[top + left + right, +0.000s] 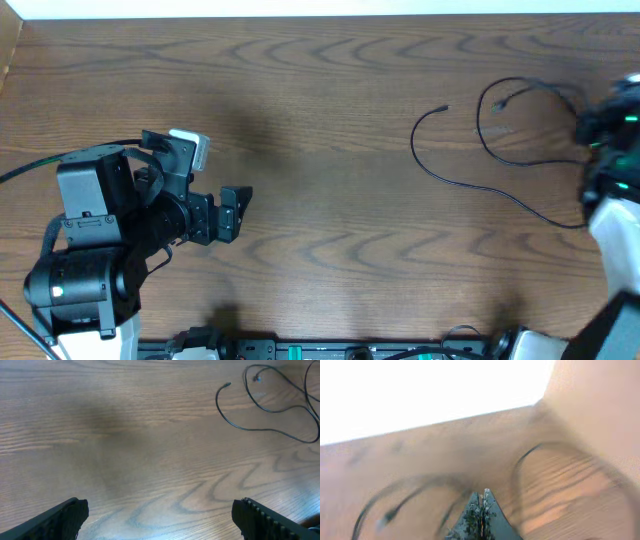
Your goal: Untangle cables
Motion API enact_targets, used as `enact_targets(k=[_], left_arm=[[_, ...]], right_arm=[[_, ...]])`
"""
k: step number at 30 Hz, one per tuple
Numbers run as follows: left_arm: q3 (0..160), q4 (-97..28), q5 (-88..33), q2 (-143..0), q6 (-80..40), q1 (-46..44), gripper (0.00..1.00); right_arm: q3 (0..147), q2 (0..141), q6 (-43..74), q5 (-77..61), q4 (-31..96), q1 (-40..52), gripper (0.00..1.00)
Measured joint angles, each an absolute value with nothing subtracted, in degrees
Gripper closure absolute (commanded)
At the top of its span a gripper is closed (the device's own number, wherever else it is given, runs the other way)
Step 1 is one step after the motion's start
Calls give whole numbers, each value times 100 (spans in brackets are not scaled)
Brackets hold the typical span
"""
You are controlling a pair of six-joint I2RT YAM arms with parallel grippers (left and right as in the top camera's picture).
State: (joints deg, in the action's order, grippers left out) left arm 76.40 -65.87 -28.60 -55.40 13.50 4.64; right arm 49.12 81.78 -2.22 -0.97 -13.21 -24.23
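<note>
A thin black cord (438, 176) lies in open curves on the wooden table at the right, with a small plug end (444, 108) pointing left and a loop (500, 95) behind it. No white cord shows. My right arm (612, 150) hangs over the cord's right end at the frame edge. In the right wrist view my right gripper (481, 493) is shut, its tips pressed together well above the table. The blurred cord (410, 482) runs close past them, and blur hides whether it is pinched. My left gripper (238, 212) (160, 510) stands wide open and empty far to the left.
The left wrist view shows the same cord (250, 430) far ahead at the upper right. The table's far edge (320, 14) meets a white wall. The robot bases and their leads (300, 350) line the near edge.
</note>
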Motion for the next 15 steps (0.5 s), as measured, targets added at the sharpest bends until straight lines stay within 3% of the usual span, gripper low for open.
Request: enact_targets(k=[10,11,12,13,14,15], left_arm=[[7642,-6676,-2862,-5540,1350,464,2],[7642,-6683,-2862,-5540,1350,464,2],[7642,-6681,-2862,-5540,1350,464,2],[7642,-6685,-2860,-5540,1350,464,2],[7642,-6685,-2860,-5540,1350,464,2],[7640,-6689,-2862,-5540,1350,464,2]], right_arm=[[5057,8001,910,224,-952,-4499,97],[5057,8049,1070,148,-917,-4637,81],[5057,8103,1223,34,-891,-4751,53],[5057,8180,1437,-108,-871,-4840,17],[5057,8246,1579,-235,-843,-4884,1],[5057,8329,1780,-392,-738,-4899,1]])
